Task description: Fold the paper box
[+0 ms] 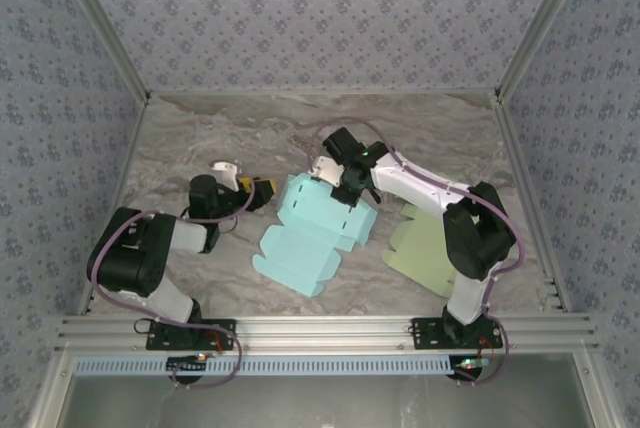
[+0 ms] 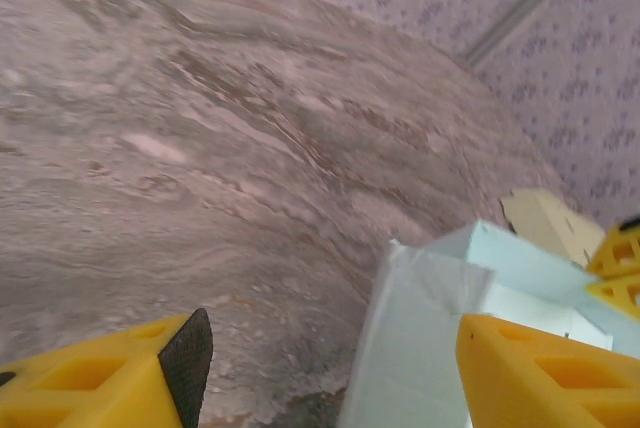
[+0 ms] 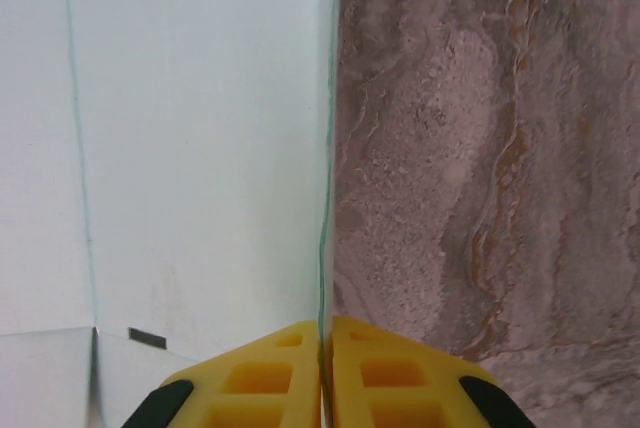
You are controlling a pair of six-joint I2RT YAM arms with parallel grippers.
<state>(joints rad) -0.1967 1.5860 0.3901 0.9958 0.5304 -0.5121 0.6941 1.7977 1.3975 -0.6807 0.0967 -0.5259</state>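
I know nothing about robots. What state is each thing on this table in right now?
blue paper box: partly folded, one panel raised, the rest lying on the table.
green paper sheet: lying flat, unfolded, untouched.
left gripper: open, at the box's far left corner.
right gripper: shut on the edge of the box's raised panel.

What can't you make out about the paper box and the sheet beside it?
Top view: the right arm covers the right side of the green sheet.
Top view: the right gripper hides the pinched far edge of the blue box.
Right wrist view: the box wall runs off left and top.
Left wrist view: the bottom edge cuts off the box's base.
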